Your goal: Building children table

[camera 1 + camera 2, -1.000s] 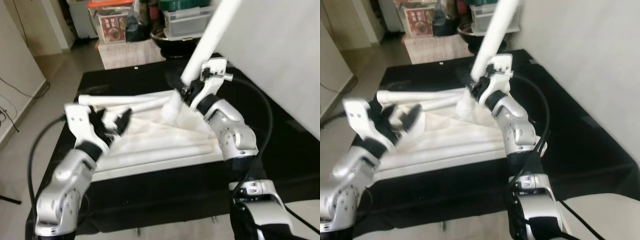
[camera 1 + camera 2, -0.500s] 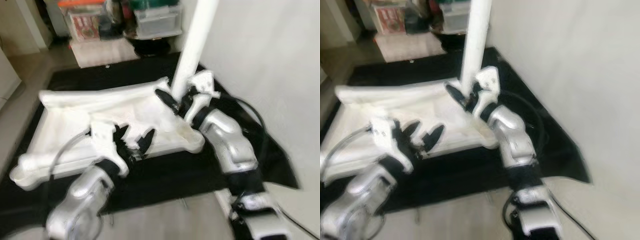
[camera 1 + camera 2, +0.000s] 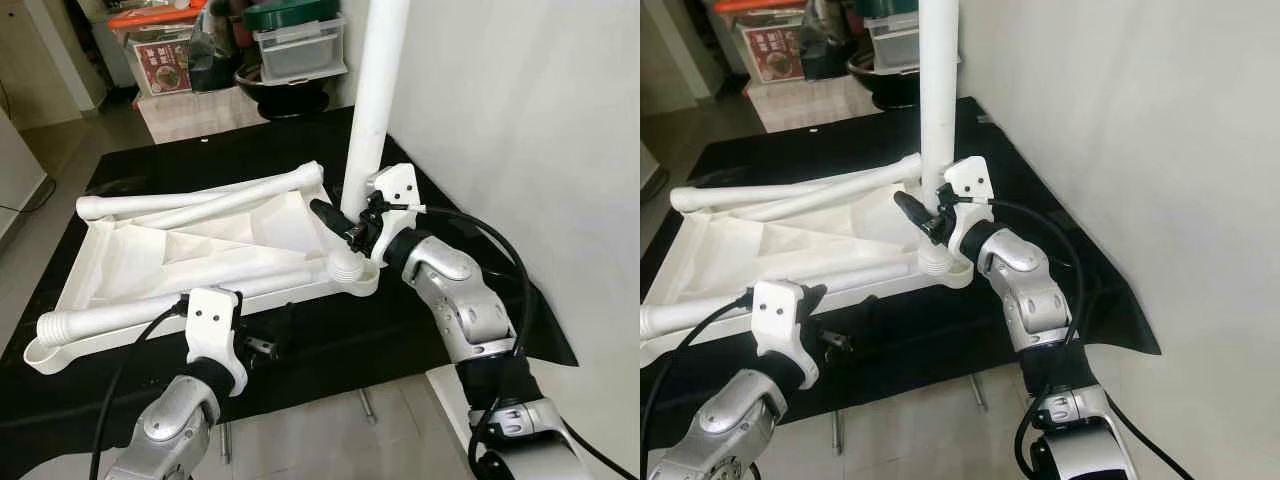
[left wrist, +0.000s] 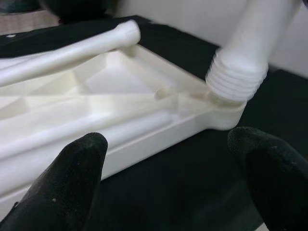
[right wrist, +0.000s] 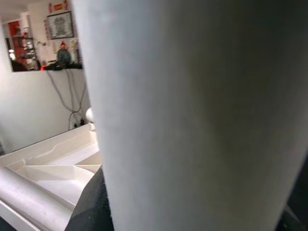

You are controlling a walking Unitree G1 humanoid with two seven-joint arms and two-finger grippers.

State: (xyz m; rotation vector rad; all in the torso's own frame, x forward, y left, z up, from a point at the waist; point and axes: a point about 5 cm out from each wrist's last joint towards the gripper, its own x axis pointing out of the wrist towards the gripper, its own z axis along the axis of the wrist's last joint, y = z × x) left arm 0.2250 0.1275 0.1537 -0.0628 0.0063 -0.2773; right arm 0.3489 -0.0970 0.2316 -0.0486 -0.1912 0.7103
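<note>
- I see a black cloth (image 3: 250, 165) spread over a table, and on it the white tabletop (image 3: 180, 250) lies upside down, its ribbed underside facing up.
- One white leg (image 3: 375, 90) stands upright in the tabletop's near right corner socket, its threaded end at the socket; other legs (image 3: 200, 205) lie loose across the tabletop.
- My right pincer (image 3: 345, 222) is pinching the upright leg low down, just above the socket.
- My left pincer (image 4: 168, 183) hovers spread apart, just off the tabletop's near edge, holding nothing.
</note>
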